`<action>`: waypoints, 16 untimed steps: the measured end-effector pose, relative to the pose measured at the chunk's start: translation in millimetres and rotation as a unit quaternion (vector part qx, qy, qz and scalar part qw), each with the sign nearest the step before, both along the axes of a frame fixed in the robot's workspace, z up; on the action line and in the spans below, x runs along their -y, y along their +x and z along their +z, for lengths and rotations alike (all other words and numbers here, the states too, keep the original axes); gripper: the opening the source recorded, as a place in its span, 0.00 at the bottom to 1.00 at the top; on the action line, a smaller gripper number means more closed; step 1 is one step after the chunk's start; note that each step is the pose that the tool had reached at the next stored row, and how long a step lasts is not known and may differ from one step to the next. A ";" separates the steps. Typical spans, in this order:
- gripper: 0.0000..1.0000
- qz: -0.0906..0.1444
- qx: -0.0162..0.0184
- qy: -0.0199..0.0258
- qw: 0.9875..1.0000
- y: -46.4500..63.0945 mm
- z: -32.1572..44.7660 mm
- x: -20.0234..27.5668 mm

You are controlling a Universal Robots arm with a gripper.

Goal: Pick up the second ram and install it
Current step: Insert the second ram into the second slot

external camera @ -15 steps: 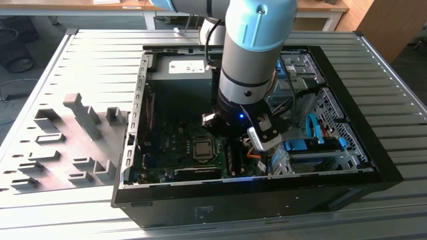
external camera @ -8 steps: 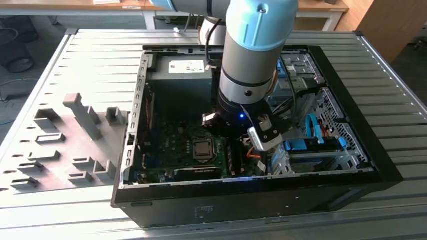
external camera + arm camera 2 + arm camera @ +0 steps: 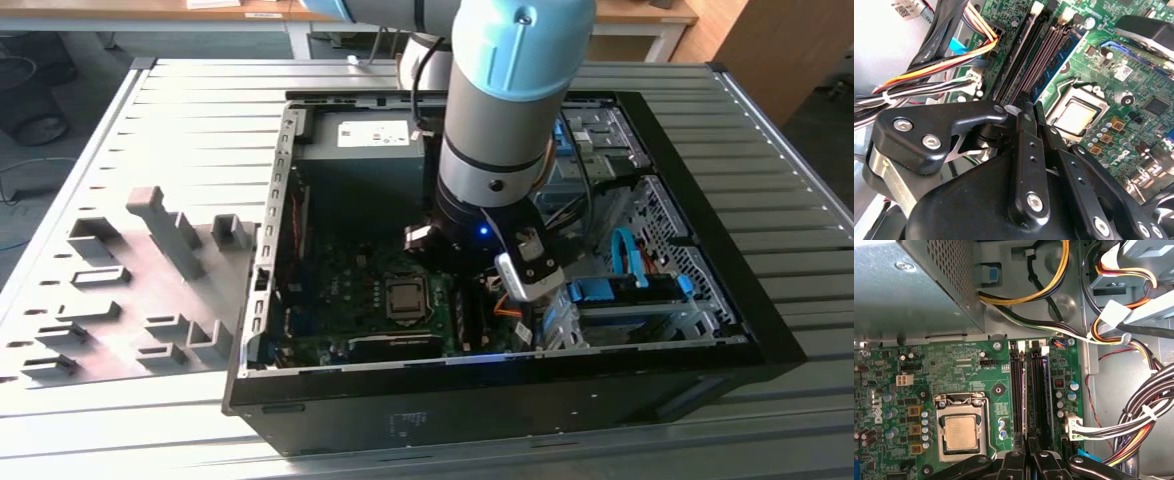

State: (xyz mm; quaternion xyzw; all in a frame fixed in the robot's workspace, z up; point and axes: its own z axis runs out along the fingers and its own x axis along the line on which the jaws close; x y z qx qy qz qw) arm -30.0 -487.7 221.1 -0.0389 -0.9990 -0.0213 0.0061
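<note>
Second ram seen in the second wrist view as a blue-green board standing on edge among the dark memory slots, on the side of the processor towards the cable bundle. Runs lengthwise straight up to the black fingertips. Hand closed narrowly on the board's near part, fingers side by side with only a thin gap.

In the first wrist view, ram visible edge-on as a thin pale line between the black slots, just beside the processor and parallel to its side. Hand over the same line, fingers pinched together around it. Bundled cables farther from the processor, beyond the slots.

In the exterior view, hand lowered inside the open computer case, close by the processor. Case lying on the ribbed tabletop, with grey fixture blocks well apart from the processor, outside the case wall.
</note>
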 end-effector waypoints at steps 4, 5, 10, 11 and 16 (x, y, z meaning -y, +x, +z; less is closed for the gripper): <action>0.14 0.000 0.000 0.000 1.000 0.0 0.0 -2.9; 0.14 0.000 0.000 0.000 1.000 0.0 0.0 -3.4; 0.14 0.000 0.000 -0.001 1.000 0.2 -0.3 -4.4; 0.14 0.000 0.000 -0.002 1.000 0.2 -0.4 -4.5; 0.14 0.000 0.000 -0.006 1.000 0.4 -1.2 -4.9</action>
